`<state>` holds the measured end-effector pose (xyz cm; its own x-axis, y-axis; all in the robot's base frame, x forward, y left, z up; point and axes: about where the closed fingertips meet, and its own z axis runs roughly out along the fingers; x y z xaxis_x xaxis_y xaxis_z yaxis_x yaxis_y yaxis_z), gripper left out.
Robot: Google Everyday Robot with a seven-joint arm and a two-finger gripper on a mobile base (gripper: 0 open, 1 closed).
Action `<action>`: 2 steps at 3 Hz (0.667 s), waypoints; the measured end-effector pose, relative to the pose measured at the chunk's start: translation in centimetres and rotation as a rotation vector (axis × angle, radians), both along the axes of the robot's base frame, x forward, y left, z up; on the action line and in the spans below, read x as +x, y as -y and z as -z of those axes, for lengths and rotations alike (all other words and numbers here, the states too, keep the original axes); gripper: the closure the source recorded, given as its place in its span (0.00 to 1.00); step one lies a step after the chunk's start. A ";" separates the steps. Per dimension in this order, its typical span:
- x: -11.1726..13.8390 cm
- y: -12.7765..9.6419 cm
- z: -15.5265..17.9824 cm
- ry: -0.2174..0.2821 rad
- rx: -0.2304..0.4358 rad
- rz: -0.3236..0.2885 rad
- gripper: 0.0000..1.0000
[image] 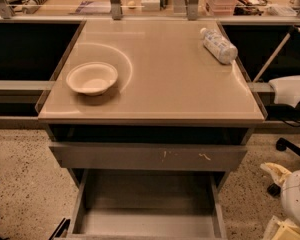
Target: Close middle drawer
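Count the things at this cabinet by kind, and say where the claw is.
Bowl: 1, on the cabinet top, left.
Bottle: 1, lying on the top, far right.
Drawers: 2, the scratched drawer front and the middle drawer, pulled out below it.
Claw: 1, at the lower right edge, apart from the drawers.
Total: 5.

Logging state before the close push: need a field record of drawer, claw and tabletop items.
middle drawer: open, nothing visible inside
scratched drawer front: directly above it
claw: lower right, beside the cabinet, clear of the drawer
bowl: tabletop left, upright
water bottle: tabletop back right, on its side
task: not done
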<state>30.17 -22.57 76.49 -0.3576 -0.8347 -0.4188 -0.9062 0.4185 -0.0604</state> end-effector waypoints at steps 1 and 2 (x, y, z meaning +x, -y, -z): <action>-0.7 -0.3 0.6 0.013 0.022 -0.001 0.00; -2.8 -1.0 3.7 0.015 0.081 0.010 0.00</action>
